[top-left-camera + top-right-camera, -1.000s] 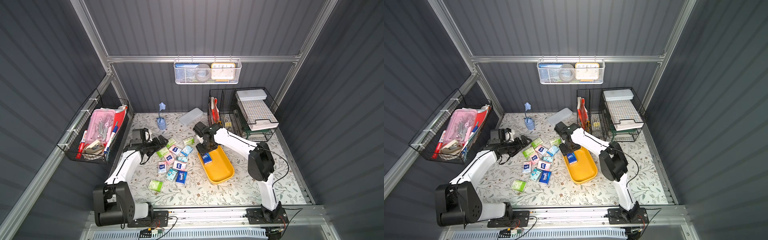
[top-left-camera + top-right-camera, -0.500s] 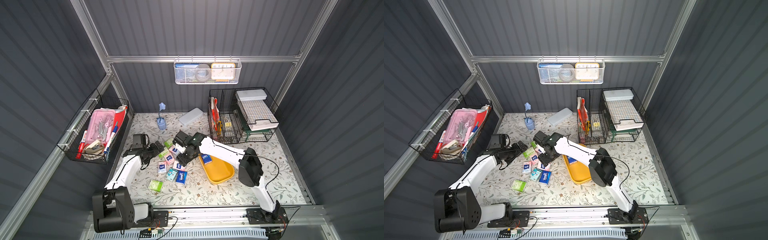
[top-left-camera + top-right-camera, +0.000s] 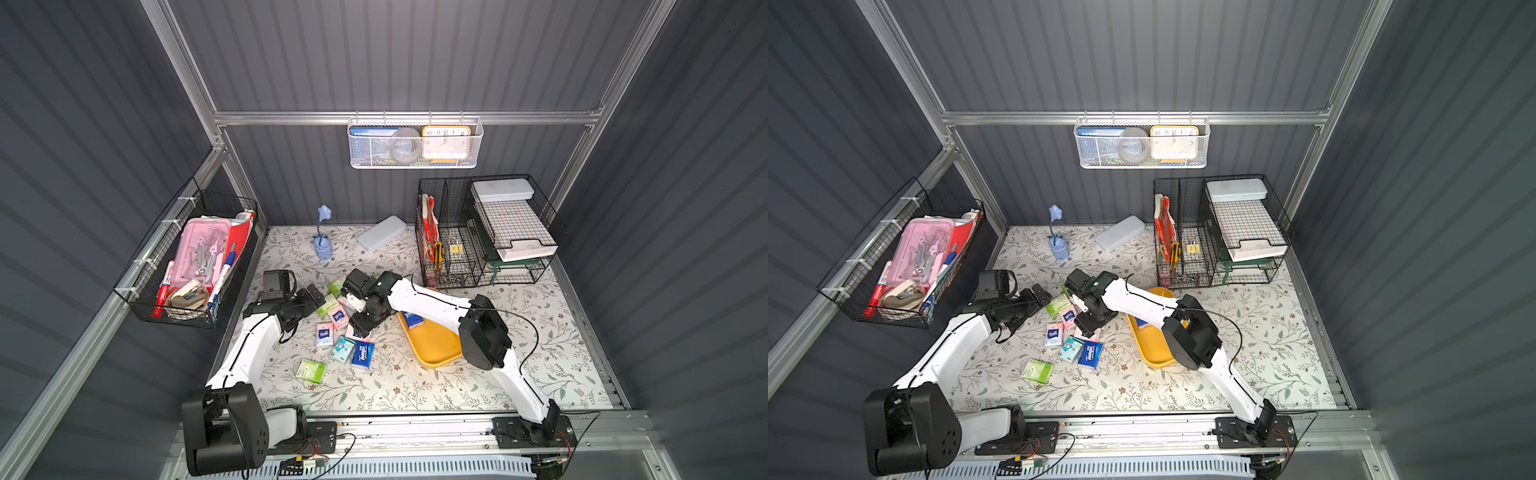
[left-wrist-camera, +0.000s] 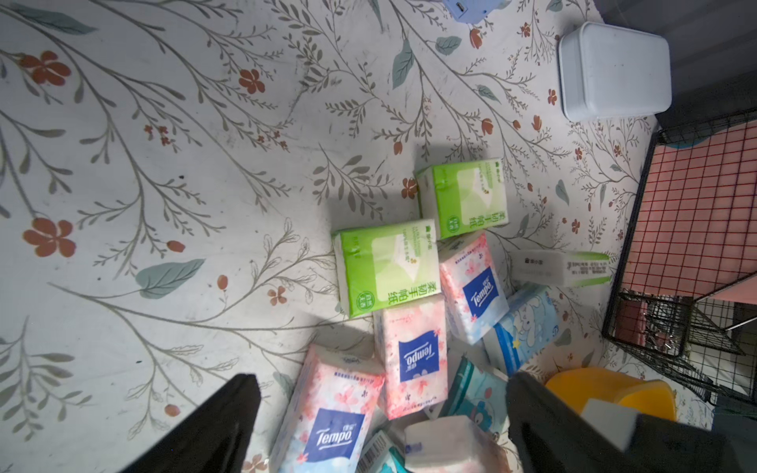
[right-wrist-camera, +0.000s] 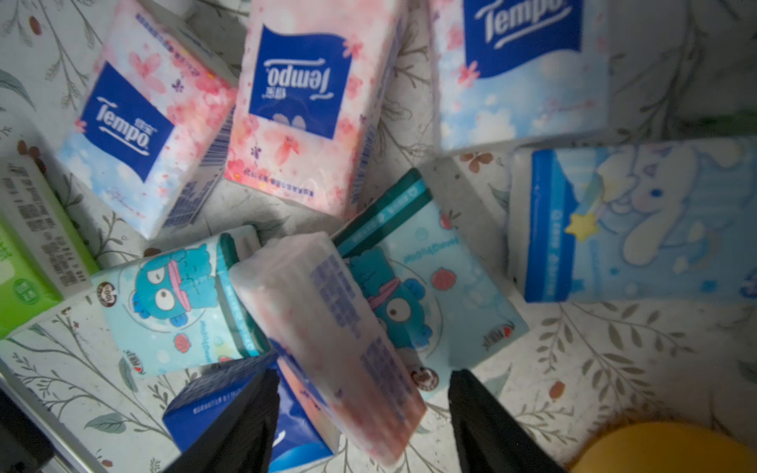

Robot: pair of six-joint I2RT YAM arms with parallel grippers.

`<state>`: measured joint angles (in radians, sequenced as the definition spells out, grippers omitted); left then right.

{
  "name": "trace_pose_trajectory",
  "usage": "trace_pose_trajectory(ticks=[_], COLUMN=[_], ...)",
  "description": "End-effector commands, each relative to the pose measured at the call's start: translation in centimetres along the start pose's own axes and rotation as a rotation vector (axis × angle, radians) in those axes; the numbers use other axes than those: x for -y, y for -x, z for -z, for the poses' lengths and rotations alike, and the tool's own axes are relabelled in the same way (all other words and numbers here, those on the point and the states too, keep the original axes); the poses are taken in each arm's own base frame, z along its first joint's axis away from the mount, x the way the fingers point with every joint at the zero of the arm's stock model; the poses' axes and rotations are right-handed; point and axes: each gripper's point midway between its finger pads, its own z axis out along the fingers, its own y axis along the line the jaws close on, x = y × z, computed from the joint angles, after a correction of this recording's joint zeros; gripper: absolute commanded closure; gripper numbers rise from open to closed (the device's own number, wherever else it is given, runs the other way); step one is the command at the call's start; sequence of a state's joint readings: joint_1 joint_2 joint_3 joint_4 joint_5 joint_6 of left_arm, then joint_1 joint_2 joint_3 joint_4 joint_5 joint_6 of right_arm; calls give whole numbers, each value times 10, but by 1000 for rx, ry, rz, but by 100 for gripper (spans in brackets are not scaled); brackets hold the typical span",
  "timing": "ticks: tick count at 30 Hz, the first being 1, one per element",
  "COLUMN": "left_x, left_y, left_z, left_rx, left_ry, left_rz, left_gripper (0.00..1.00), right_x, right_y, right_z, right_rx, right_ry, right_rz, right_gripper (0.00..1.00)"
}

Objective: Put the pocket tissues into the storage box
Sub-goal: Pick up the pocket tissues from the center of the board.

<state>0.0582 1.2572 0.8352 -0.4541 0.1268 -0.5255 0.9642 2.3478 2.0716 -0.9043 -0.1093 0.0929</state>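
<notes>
Several pocket tissues (image 3: 337,328) lie in a loose pile on the floral mat, left of the yellow storage box (image 3: 432,349). One dark blue packet (image 3: 413,319) lies inside the box. My right gripper (image 5: 360,381) stands open low over the pile, and a tilted pink packet (image 5: 336,336) leans between its fingers, with a gap on one side. A dark blue packet (image 5: 221,401) lies under one finger. My left gripper (image 4: 377,389) is wide open and empty at the pile's left edge, facing pink (image 4: 413,360) and green packets (image 4: 385,266). One green packet (image 3: 311,370) lies apart, nearer the front.
Black wire baskets (image 3: 482,232) stand at the back right, close behind the box. A grey-white pencil case (image 3: 381,232) and a blue flower holder (image 3: 323,245) sit near the back wall. A wire basket (image 3: 195,257) hangs on the left wall, and a white mesh basket (image 3: 415,143) on the back wall.
My right gripper has swung left from above the yellow box to the pile and come down around the pink packet. My left gripper has shifted only slightly.
</notes>
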Motion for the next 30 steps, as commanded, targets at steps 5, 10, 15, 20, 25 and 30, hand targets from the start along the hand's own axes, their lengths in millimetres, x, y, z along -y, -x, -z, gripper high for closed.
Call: trace_pose_trajectory(ticks=[5, 10, 15, 20, 25, 30], left_x=[1, 1, 2, 1, 0, 3], left_y=[1, 1, 4, 4, 3, 6], left_z=[11, 12, 14, 15, 15, 16], left_rx=[9, 12, 20, 27, 26, 31], left_ry=[4, 4, 5, 10, 10, 1], left_rz=[-3, -1, -3, -2, -4, -10], left_gripper=[1, 1, 1, 1, 1, 1], right_x=[-9, -14, -14, -14, -17, -19], right_y=[9, 5, 3, 7, 13, 19], right_z=[-12, -20, -29, -26, -18, -3], right_rx=[17, -11, -49, -35, -11, 17], right_ry=[48, 89, 89, 89, 95, 111], right_rz=[-5, -11, -17, -20, -24, -40], right_gripper=[34, 37, 39, 64, 87, 94])
